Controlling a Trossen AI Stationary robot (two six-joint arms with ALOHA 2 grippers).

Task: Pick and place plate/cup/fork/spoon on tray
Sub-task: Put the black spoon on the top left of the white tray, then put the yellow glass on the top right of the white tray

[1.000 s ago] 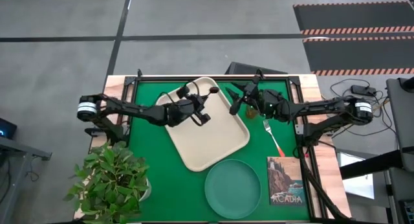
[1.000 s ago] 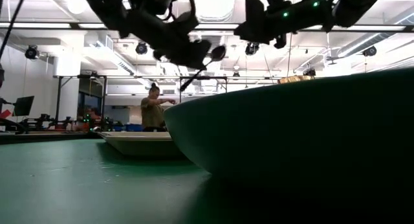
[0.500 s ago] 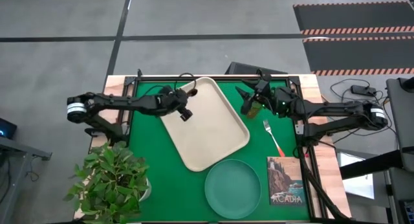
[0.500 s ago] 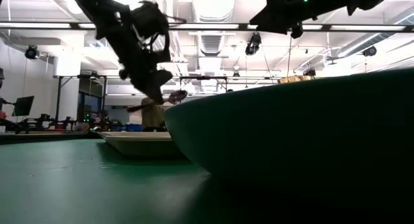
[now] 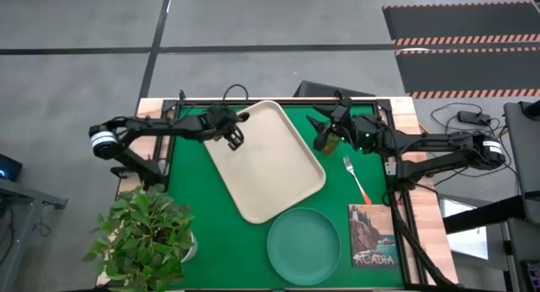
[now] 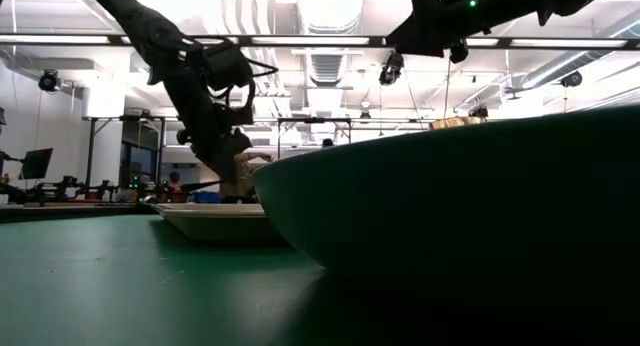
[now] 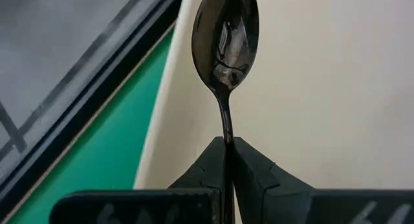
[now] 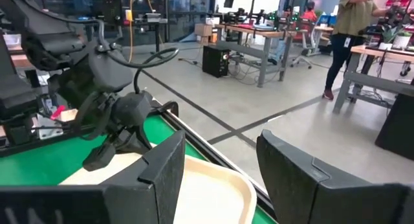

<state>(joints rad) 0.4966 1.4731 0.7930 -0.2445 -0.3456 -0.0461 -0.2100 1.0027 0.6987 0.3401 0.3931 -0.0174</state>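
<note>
My left gripper [image 5: 234, 133] is shut on the all-metal spoon [image 7: 226, 36] over the far left corner of the cream tray [image 5: 268, 170]. It also shows in the low view [image 6: 222, 146], above the tray's rim [image 6: 205, 221]. My right gripper [image 5: 317, 123] is open and empty, raised over the mat just past the amber cup [image 5: 330, 143], and its wrist view looks across at the left gripper [image 8: 119, 130]. The red-handled fork [image 5: 358, 180] lies on the mat right of the tray. The teal plate [image 5: 304, 246] rests on the mat near the front edge. My left gripper pinches the spoon's thin handle [image 7: 226, 138] between its two fingertips. The fingers lie along the handle, and the oval bowl [image 7: 226, 30] sticks out straight ahead of them over the tray's left rim. Whether the spoon touches the tray, I cannot tell.
The "Acadia" picture book [image 5: 373, 235] lies at the front right, beside the plate. A potted plant [image 5: 148, 233] stands at the front left corner. A black frame [image 5: 173, 115] runs along the mat's edges. In the low view the plate [image 6: 450, 206] fills the right half.
My left gripper has carried the spoon from over the tray's middle toward the table's left and far edges, to the tray's far left corner. It has come down closer to the tray and turned, so the spoon now points right and toward the far edge.
</note>
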